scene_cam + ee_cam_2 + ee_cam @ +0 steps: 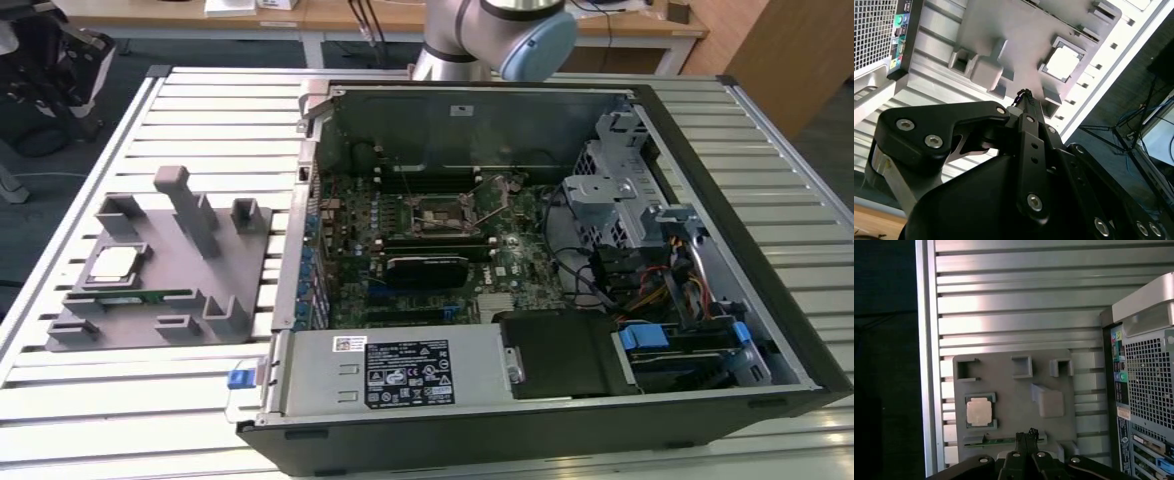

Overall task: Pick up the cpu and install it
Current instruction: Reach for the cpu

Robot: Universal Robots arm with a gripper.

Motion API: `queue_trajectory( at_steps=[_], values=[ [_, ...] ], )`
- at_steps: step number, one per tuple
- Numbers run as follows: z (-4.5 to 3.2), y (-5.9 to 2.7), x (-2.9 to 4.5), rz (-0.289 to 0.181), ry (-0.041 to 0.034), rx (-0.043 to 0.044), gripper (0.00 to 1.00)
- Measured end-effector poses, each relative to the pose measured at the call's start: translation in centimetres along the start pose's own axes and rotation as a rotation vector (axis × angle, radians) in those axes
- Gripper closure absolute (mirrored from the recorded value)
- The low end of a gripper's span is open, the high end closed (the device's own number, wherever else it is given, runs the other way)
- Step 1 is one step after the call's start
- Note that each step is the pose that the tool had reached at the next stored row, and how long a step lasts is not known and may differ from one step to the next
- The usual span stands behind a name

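Hand [1026, 434], apparently closed and empty, near silvery, tan-rimmed square cpu [978, 411] on tray [1009, 390].

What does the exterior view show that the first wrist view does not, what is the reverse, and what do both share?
Exterior view's extras: the inside of the open case, with the motherboard, its socket, the power supply, and part of the arm.
First wrist view's extras: the case's rear panel with ports and mesh, and the gripper, shut and empty.
Both: the cpu lying in its pocket on the grey tray, the green memory stick beside it, and the slatted table.
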State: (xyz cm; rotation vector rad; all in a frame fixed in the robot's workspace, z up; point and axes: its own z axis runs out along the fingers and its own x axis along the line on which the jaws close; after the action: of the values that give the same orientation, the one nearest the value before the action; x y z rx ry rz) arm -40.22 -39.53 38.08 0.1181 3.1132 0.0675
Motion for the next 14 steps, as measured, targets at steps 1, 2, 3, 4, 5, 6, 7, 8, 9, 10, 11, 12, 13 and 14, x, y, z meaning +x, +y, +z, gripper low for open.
queue_trajectory(
  at_steps=[1,2,3,4,5,6,7,8,9,10,11,12,13,14],
  values=[
    [0.02,-0.02,0.30,0.000,0.0000,-0.0001,0.89],
    [0.02,-0.04,0.57,0.000,0.0001,-0.0001,0.89],
    [0.03,-0.07,0.84,0.000,0.0001,0.0000,0.89],
    [0.04,-0.09,1.12,0.000,0.0002,-0.0001,0.89],
    [0.05,-0.11,1.39,0.000,0.0002,0.0000,0.89],
    [0.05,-0.13,1.67,0.000,0.0003,0.0000,0.89],
    [0.07,-0.16,1.98,0.000,0.0003,-0.0001,0.89],
    [0.08,-0.18,2.25,0.000,0.0004,-0.0001,0.89],
    [0.08,-0.20,2.52,0.000,0.0005,0.0000,0.89],
    [0.10,-0.22,2.80,0.000,0.0005,0.0000,0.89],
    [0.11,-0.24,3.08,0.000,0.0005,0.0000,0.89],
    [0.12,-0.26,3.36,0.000,0.0005,-0.0001,0.89],
    [0.13,-0.29,3.67,0.000,0.0006,0.0000,0.89],
    [0.15,-0.31,3.94,0.000,0.0007,0.0000,0.89]
  ],
)
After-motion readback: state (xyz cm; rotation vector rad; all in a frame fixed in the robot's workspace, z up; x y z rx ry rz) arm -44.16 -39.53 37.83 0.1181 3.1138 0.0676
